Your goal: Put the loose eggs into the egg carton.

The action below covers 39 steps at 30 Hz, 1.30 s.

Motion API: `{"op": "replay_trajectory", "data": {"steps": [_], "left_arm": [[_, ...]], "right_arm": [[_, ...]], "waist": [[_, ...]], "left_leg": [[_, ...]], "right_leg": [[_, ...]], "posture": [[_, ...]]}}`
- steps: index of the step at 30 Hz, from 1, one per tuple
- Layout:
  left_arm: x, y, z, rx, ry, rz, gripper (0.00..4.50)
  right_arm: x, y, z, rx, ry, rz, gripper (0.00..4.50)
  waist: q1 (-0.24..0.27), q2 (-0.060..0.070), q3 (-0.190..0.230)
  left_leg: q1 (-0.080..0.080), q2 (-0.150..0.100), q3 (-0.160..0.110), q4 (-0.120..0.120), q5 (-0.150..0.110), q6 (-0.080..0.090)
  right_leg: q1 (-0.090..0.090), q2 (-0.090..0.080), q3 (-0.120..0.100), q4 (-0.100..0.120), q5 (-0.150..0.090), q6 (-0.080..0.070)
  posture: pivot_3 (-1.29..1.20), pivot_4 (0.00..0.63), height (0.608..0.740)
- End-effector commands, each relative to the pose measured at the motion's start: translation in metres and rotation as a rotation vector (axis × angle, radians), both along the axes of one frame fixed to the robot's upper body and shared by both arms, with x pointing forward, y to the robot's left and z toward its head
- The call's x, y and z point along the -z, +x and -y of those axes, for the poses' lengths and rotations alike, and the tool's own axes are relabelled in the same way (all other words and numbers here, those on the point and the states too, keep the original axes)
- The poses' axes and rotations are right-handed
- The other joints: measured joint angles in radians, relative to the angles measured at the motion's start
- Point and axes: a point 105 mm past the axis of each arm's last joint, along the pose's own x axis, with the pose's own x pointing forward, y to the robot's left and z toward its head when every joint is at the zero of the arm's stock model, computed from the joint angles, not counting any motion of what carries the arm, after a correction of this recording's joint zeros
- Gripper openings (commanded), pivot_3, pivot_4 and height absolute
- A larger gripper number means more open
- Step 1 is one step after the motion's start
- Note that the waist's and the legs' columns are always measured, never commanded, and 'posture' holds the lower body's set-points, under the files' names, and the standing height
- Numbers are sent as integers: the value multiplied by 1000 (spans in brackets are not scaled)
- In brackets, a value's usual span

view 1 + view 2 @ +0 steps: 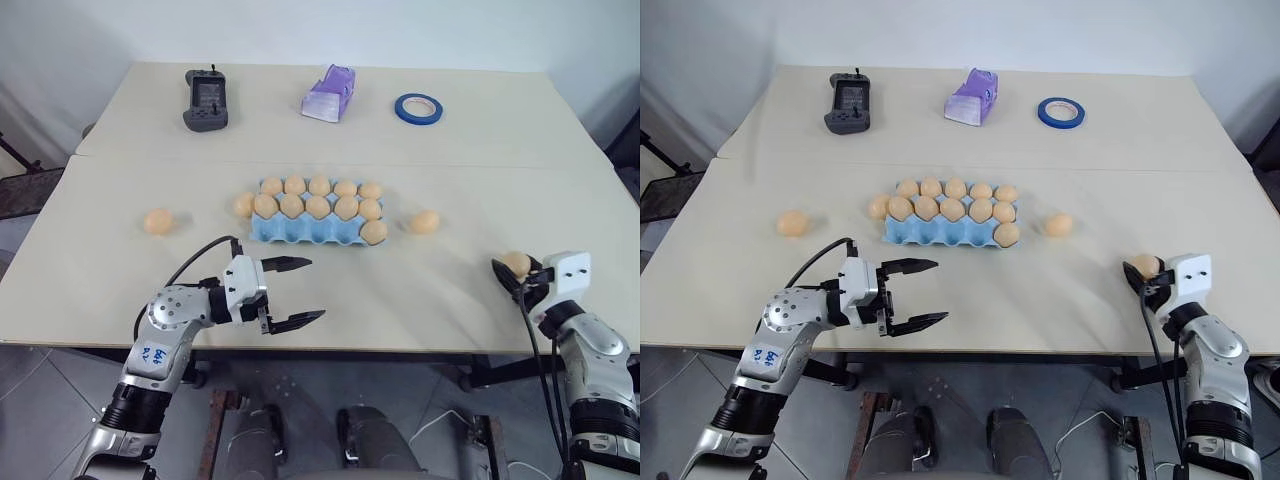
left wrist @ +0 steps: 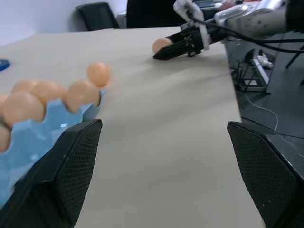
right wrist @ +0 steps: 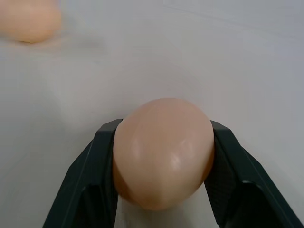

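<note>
The right gripper (image 3: 162,156) sits at the near right edge of the beige desk (image 1: 400,300), its 2 black fingers (image 3: 95,175) clamped on the sides of a tan-orange egg (image 3: 163,153). The left gripper (image 1: 295,292) hovers over the near left part of the desk, in front of the carton, with its fingers spread wide apart and nothing between them.

The light blue egg carton (image 1: 300,232) lies at the middle of the desk; its 2 far rows are filled with eggs, and 1 egg sits in the right end cup of the near row. 1 loose egg (image 1: 158,222) lies well to the left of the carton, another (image 1: 424,222) just off its right end, and a third (image 1: 243,205) touches its left end.

Along the far edge stand a black handheld controller (image 1: 208,101), a pale purple plastic piece (image 1: 330,93) and a blue tape roll (image 1: 418,108).
</note>
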Motion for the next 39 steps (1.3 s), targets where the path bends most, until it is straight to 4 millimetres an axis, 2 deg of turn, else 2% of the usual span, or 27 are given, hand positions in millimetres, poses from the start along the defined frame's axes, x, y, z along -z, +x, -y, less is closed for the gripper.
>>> {"op": "replay_trajectory", "data": {"steps": [1,5,10,14,17,21,22,24,27,28,32,34,36,38,39], "left_arm": [[-9,1,-13,-80,-21,39,4500],[0,5,-43,-238,-42,3,4500],[5,3,-73,-379,-41,-11,4500],[6,-1,-83,-433,-38,-10,4500],[6,-4,-82,-438,-38,-9,4500],[4,-7,-81,-446,-44,-6,4500],[4,-7,-81,-449,-45,-6,4500],[4,-8,-81,-454,-43,-6,4500],[3,-10,-83,-461,-41,-5,4500],[3,-10,-84,-463,-40,-5,4500],[2,-10,-86,-466,-39,-7,4500],[1,-8,-88,-466,-35,-9,4500],[1,-7,-91,-465,-30,-12,4500],[1,-7,-93,-460,-25,-16,4500],[1,-7,-94,-449,-23,-24,4500]], "right_arm": [[-36,6,-40,-173,-4,109,1981],[-58,16,-101,-377,-13,131,1981],[-64,27,-168,-536,-46,94,1981],[-70,42,-209,-566,-13,69,1981],[-70,50,-223,-564,-19,66,1981],[-70,51,-231,-587,1,59,1981],[-71,48,-233,-609,12,53,2660],[-72,45,-233,-626,14,59,3227],[-75,42,-223,-611,9,65,4291],[-76,41,-218,-602,5,68,4450],[-80,30,-200,-605,-5,100,4450],[-78,11,-183,-652,-29,134,4450],[-67,-8,-164,-689,-79,139,4450],[-52,-18,-146,-679,-135,104,4450],[-44,-23,-127,-633,-141,86,4450]], "waist": [[0,0,0],[0,0,0],[2,0,0],[5,0,0],[5,0,0],[4,0,0],[3,0,0],[3,0,0],[0,0,0],[1,0,0],[4,0,0],[6,0,0],[13,0,0],[16,0,0],[16,0,0]], "left_leg": [[0,0,0,0,0,0],[0,1,0,0,0,-1],[-1,1,0,-1,0,-2],[-2,0,-1,-4,0,-2],[-2,-1,0,-7,0,-2],[-2,-1,0,-10,0,-3],[-2,-1,1,-11,0,-3],[-2,-1,1,-12,0,-3],[-2,0,1,-12,0,-3],[-2,0,1,-11,0,-3],[-2,-1,1,-11,0,-3],[-2,-1,1,-11,0,-3],[-2,-1,0,-12,0,-3],[-2,-1,1,-12,-1,-3],[-2,-1,1,-12,-1,-2]], "right_leg": [[0,0,0,1,0,0],[-1,0,0,3,0,0],[-3,-1,-1,2,0,-2],[-4,-3,-2,1,-1,-3],[-5,-3,-2,-1,-1,-3],[-5,-3,-2,-3,-1,-4],[-5,-3,-2,-4,-1,-4],[-5,-3,-2,-4,-2,-4],[-6,-2,-2,-4,-2,-4],[-6,-2,-2,-4,-2,-4],[-5,-2,-2,-4,-2,-4],[-5,-2,-2,-4,-2,-4],[-5,-2,-3,-5,-2,-4],[-4,-2,-2,-7,-2,-4],[-4,-2,-2,-7,-2,-4]], "posture": [[0,150,740],[0,150,740],[0,150,740],[0,150,740],[0,150,740],[0,150,740],[0,150,740],[0,150,740],[0,150,740],[0,150,740],[0,150,740],[0,150,740],[0,150,740],[0,150,740],[0,150,740]]}}
